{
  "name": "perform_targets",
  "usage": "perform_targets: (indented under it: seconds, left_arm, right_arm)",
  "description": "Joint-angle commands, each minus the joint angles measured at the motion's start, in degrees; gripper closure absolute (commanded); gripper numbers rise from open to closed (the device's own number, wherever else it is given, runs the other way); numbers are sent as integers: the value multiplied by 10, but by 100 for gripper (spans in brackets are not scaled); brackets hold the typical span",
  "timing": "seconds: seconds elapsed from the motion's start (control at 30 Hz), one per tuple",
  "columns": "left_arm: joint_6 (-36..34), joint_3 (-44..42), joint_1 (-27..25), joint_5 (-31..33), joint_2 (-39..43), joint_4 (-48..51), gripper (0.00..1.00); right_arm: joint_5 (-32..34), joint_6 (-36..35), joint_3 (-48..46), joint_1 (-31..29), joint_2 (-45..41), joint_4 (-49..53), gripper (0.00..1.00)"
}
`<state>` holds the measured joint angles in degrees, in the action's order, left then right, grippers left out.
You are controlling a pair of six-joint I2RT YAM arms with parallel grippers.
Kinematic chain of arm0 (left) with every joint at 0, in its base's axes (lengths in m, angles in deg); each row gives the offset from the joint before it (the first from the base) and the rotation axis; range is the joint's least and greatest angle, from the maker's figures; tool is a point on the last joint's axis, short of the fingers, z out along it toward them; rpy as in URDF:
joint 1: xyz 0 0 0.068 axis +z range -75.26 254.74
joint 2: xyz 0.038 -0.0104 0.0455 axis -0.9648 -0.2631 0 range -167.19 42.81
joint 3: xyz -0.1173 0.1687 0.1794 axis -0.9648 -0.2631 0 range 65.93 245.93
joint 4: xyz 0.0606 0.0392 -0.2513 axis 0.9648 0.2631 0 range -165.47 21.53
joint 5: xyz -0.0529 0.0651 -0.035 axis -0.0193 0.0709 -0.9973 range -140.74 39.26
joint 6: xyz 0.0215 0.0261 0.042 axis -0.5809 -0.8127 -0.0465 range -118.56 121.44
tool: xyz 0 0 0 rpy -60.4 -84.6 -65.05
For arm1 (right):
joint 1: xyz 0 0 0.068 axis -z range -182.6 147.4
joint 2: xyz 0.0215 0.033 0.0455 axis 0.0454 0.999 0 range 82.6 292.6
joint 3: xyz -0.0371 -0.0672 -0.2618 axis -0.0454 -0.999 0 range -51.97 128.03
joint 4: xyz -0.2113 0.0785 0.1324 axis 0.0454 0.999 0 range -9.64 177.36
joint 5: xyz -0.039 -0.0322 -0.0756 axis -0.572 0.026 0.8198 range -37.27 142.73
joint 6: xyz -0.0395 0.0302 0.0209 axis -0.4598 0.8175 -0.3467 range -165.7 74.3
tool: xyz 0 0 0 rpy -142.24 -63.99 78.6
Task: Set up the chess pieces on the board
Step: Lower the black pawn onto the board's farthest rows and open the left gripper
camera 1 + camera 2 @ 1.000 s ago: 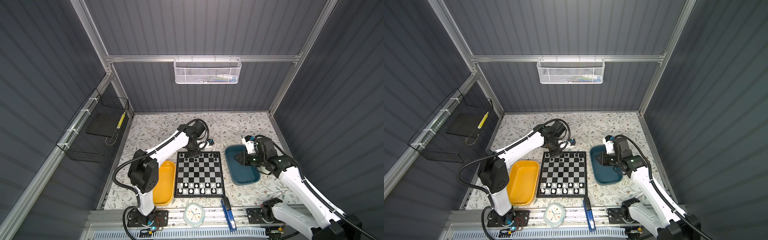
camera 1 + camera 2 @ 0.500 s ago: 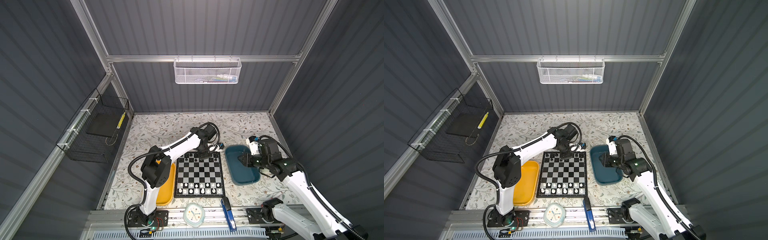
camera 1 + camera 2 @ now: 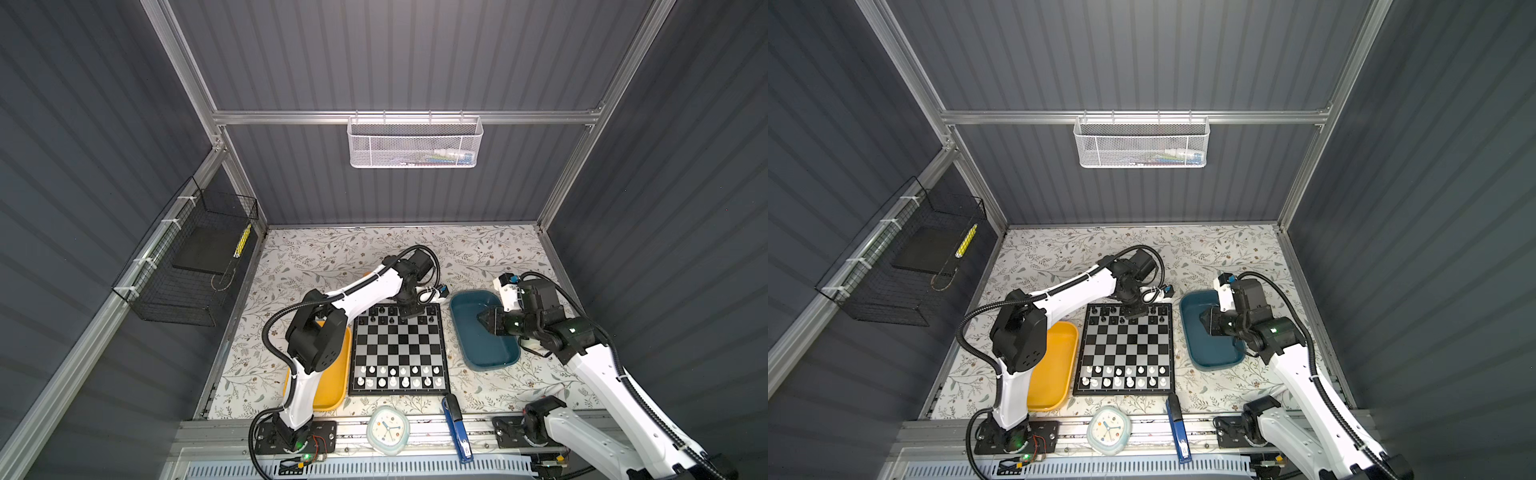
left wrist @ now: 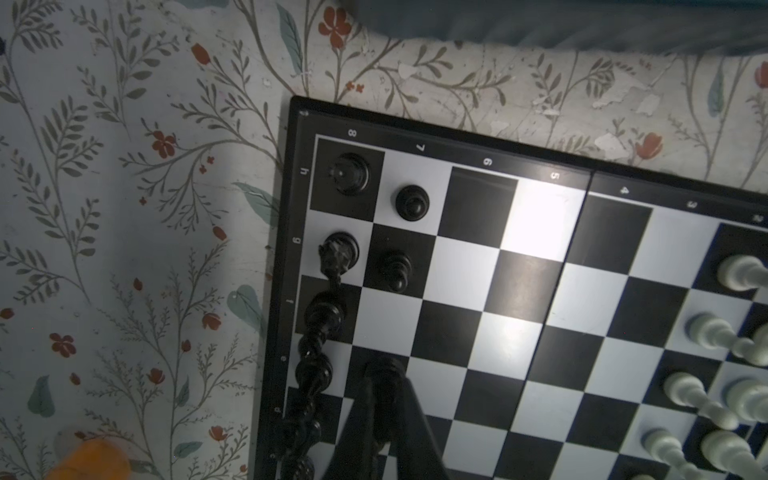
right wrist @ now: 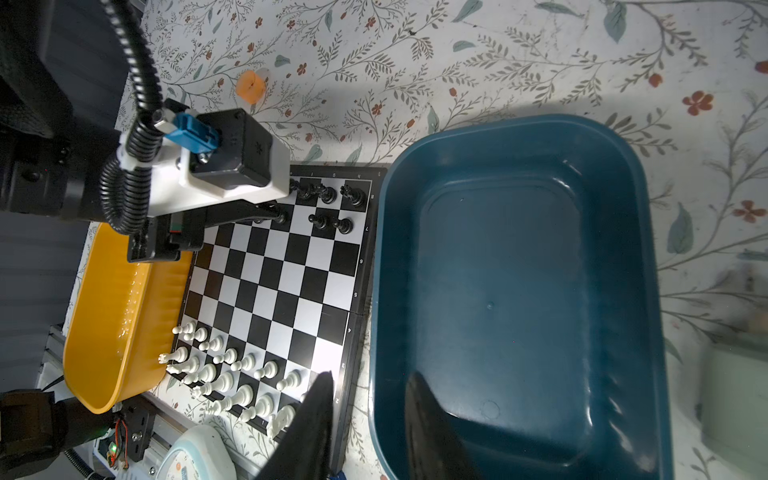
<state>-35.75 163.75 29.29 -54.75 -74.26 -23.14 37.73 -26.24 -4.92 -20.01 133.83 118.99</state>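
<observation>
My left gripper (image 4: 384, 376) is shut on a glossy black plastic chessman (image 4: 384, 366), half lost between its dark fingers (image 4: 359, 432), on the far rows of the black-and-silver checked board (image 3: 399, 349), while my right gripper (image 5: 371, 376) hangs slightly parted and empty over the smooth teal plastic tray (image 5: 519, 291).

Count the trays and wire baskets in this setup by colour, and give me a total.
Yellow tray: 1
Teal tray: 1
White mesh basket: 1
Black wire basket: 1
Total: 4
</observation>
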Motion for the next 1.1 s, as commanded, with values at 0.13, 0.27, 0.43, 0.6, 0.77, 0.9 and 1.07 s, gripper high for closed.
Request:
perform_targets:
  seconds: [0.13, 0.27, 0.43, 0.6, 0.77, 0.9, 1.07]
  left_arm:
    - [8, -16, -5, -14, -24, -11, 88]
    - [7, -28, -5, -8, -28, -21, 88]
    - [9, -34, -4, -9, -34, -28, 88]
    - [11, -35, -5, -11, -40, -33, 88]
    - [11, -36, -5, -11, -44, -36, 87]
    - [12, -38, -5, -11, -44, -38, 86]
    - [13, -38, -5, -10, -41, -37, 83]
  right_arm:
    - [5, 3, -4, 0, -13, 10, 67]
    - [3, 4, -7, 0, -15, 8, 67]
    - [2, 4, -8, 0, -13, 6, 67]
    - [2, 4, -9, 0, -13, 7, 67]
    - [2, 6, -11, 0, -14, 6, 67]
    - [2, 6, -12, 0, -14, 4, 67]
    - [2, 6, -13, 0, -14, 2, 67]
